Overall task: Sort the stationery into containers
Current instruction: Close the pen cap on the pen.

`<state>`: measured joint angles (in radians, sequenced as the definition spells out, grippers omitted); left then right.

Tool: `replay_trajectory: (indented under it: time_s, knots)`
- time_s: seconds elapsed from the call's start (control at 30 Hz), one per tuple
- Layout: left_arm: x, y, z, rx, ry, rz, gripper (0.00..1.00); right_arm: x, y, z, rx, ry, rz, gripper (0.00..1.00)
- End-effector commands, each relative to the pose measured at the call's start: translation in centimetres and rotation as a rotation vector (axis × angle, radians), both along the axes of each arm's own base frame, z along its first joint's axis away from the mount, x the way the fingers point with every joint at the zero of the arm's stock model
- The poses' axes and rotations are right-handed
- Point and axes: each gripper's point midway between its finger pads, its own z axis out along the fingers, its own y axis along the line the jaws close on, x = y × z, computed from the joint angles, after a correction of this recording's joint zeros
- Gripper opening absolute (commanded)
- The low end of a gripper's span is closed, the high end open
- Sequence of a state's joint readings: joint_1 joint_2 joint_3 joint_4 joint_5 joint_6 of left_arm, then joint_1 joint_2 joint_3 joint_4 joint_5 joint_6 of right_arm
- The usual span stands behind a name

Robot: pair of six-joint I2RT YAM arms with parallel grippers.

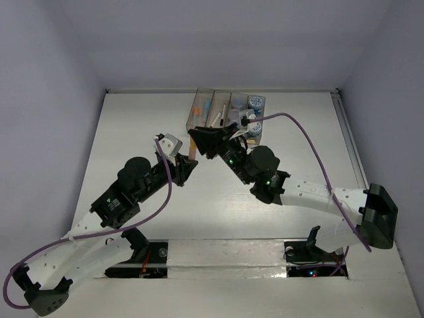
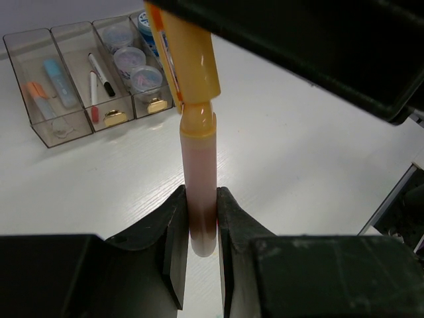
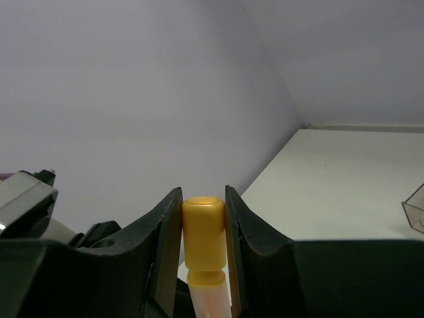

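L claw (image 2: 201, 209) pinches the lower end of the orange marker (image 2: 199, 159), jaws almost together; R claw (image 3: 203, 209) is narrow, closed on its orange cap end.
Marker is in the air btw. both claws, above the table (image 2: 305, 165), near the containers (image 2: 65, 136) but not touching them. Prob. a hand-over: I think one arm passes it so the other can lay it lengthwise in a narrow bin.

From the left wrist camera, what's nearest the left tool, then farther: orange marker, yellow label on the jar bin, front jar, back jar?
1. orange marker: gripped in the left tool.
2. yellow label: near end of the jar bin.
3. front jar: just behind the label.
4. back jar: bin's far end.
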<state>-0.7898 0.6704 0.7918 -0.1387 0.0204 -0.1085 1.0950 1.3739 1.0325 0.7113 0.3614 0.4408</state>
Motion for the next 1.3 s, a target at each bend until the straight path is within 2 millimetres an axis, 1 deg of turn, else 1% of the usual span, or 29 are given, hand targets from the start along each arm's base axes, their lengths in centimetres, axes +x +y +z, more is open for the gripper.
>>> replay_trajectory:
  time_s: [0.0, 0.17, 0.3, 0.33, 0.37, 0.4, 0.43, 0.5, 0.57, 0.6, 0.63, 0.67, 0.73, 0.77, 0.8, 0.87, 0.9, 1.07, 1.1, 1.17, 1.23, 1.27]
  knots:
    - [0.4, 0.1, 1.8, -0.044, -0.054, 0.015, 0.0, -0.4, -0.1, 0.6, 0.041, -0.017, -0.017, 0.0]
    - [0.4, 0.1, 1.8, -0.046, -0.054, 0.015, 0.0, -0.2, -0.2, -0.2, 0.028, -0.01, -0.032, 0.0]
    - [0.6, 0.2, 2.1, -0.055, -0.06, 0.023, 0.0, -1.0, 0.2, -0.9, 0.04, -0.011, -0.027, 0.0]
    - [0.6, 0.2, 2.1, -0.057, -0.061, 0.025, 0.0, -1.4, 0.5, -1.4, 0.038, -0.009, -0.022, 0.0]
    - [0.8, 0.5, 2.1, -0.06, -0.06, 0.036, 0.0, -1.6, 0.5, -1.5, 0.049, -0.011, -0.025, 0.0]
    - [1.0, 0.7, 2.3, -0.066, -0.067, 0.043, 0.0, -1.3, 0.0, -1.2, 0.079, -0.016, -0.051, 0.0]
    - [0.9, 0.7, 2.5, -0.075, -0.071, 0.045, 0.0, -1.7, 0.3, -2.3, 0.07, -0.009, -0.046, 0.0]
    - [1.4, 1.3, 2.9, -0.088, -0.08, 0.071, 0.0, -1.9, 0.4, -2.7, 0.075, -0.008, -0.049, 0.0]
    - [1.6, 1.5, 3.0, -0.095, -0.081, 0.077, 0.0, -2.5, 1.2, -3.4, 0.062, -0.004, -0.037, 0.0]
    - [1.8, 1.5, 3.1, -0.101, -0.081, 0.08, 0.0, -2.4, 1.1, -3.4, 0.068, -0.009, -0.043, 0.0]
    - [1.9, 1.6, 3.1, -0.104, -0.081, 0.08, 0.0, -2.9, 1.5, -3.6, 0.056, -0.014, -0.039, 0.0]
    - [2.0, 1.7, 3.1, -0.105, -0.08, 0.079, 0.0, -2.7, 1.6, -3.6, 0.049, -0.019, -0.045, 0.0]
    - [2.2, 1.8, 3.1, -0.104, -0.077, 0.083, 0.0, -3.3, 2.4, -4.4, -0.001, -0.018, -0.046, 0.0]
    - [2.2, 1.8, 3.1, -0.105, -0.078, 0.083, 0.0, -3.2, 2.6, -4.2, -0.01, -0.017, -0.048, 0.0]
    - [2.2, 1.8, 3.2, -0.104, -0.079, 0.085, 0.0, -3.5, 3.2, -5.2, -0.058, -0.003, -0.035, 0.0]
    - [2.2, 1.9, 3.2, -0.103, -0.081, 0.092, 0.0, -3.4, 3.5, -5.8, -0.09, 0.016, -0.029, 0.0]
    - [2.2, 2.0, 3.1, -0.101, -0.079, 0.094, 0.0, -3.3, 3.7, -6.5, -0.137, 0.037, -0.032, 0.0]
    - [2.2, 2.0, 3.2, -0.1, -0.084, 0.092, 0.0, -3.2, 3.7, -7.4, -0.235, 0.08, -0.042, 0.0]
    - [2.2, 2.0, 3.2, -0.098, -0.084, 0.092, 0.0, -3.1, 3.7, -8.4, -0.292, 0.096, -0.044, 0.0]
    - [2.2, 1.9, 3.1, -0.097, -0.081, 0.092, 0.0, -3.3, 3.8, -8.2, -0.306, 0.101, -0.033, 0.0]
    - [2.2, 2.0, 3.4, -0.102, -0.089, 0.092, 0.0, -3.6, 3.9, -8.6, -0.311, 0.117, -0.009, 0.0]
    - [2.2, 2.0, 3.4, -0.103, -0.09, 0.093, 0.0, -3.8, 3.8, -9.1, -0.317, 0.124, 0.0, 0.0]
